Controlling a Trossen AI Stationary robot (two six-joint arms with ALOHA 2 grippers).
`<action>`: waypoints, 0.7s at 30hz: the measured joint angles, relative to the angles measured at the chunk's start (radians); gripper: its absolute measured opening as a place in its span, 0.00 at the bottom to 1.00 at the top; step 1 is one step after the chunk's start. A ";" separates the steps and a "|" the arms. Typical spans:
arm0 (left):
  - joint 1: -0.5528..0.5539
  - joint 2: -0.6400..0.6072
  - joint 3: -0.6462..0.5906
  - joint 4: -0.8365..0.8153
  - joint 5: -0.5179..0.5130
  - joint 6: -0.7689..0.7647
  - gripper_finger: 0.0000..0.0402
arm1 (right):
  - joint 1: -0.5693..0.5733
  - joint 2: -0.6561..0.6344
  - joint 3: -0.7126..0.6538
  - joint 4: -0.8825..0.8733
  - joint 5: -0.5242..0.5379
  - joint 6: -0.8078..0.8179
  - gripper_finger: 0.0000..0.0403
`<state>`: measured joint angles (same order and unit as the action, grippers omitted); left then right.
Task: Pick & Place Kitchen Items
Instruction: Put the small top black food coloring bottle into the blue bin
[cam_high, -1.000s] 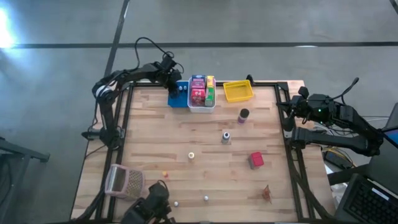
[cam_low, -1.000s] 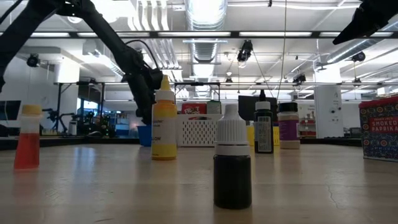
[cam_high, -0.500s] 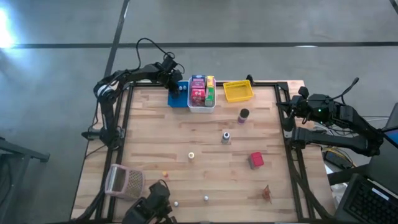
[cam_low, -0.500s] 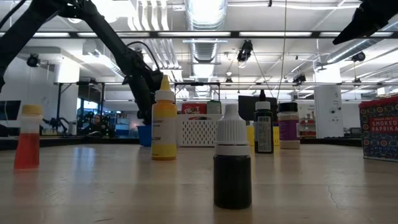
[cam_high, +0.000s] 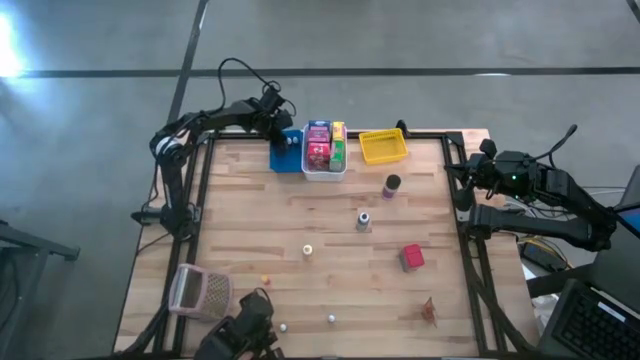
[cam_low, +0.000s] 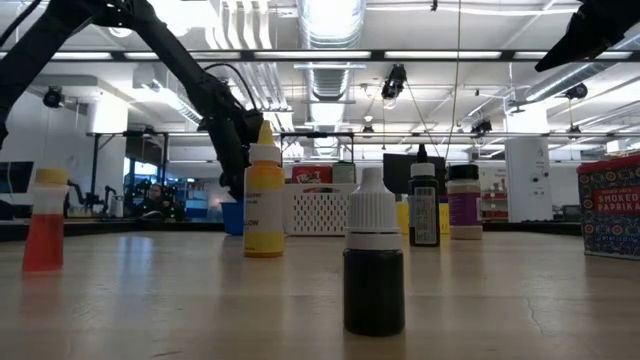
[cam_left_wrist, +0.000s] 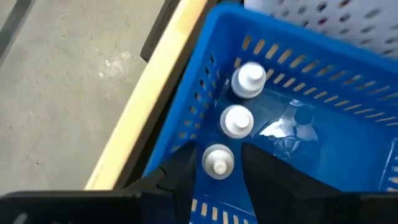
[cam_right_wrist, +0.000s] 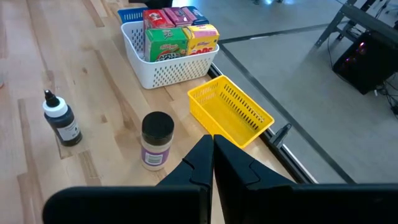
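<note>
Left end effector (cam_left_wrist: 217, 171) — fingers parted around a white-capped bottle (cam_left_wrist: 218, 160) in the blue bin (cam_left_wrist: 323, 74).

Grey concrete floor (cam_high: 420, 40) surrounds the wooden tabletop (cam_high: 250, 230); ceiling strip lights (cam_low: 330, 15) and ducts (cam_low: 330, 75) hang overhead.

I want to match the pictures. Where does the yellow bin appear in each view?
High view: yellow bin at the far edge, just right of the white bin.
Low view: mostly hidden behind bottles; I cannot place it surely.
Left wrist view: not in it.
Right wrist view: yellow bin at centre, empty.
Shared landmark: the white bin of boxes.
</note>
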<state>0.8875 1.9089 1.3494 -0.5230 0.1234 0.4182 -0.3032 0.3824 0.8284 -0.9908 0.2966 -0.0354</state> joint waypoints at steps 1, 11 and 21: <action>0.000 0.000 0.011 -0.009 0.006 0.000 0.33 | 0.000 0.000 0.000 0.000 0.000 -0.001 0.02; -0.011 -0.014 0.233 -0.356 0.029 0.000 0.34 | 0.000 0.000 0.000 0.000 0.000 0.001 0.02; -0.146 -0.208 0.219 -0.472 0.131 -0.062 0.34 | 0.000 0.000 0.000 0.000 0.000 0.000 0.02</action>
<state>0.7418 1.7012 1.5686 -0.9951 0.2543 0.3560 -0.3035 0.3820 0.8284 -0.9905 0.2962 -0.0356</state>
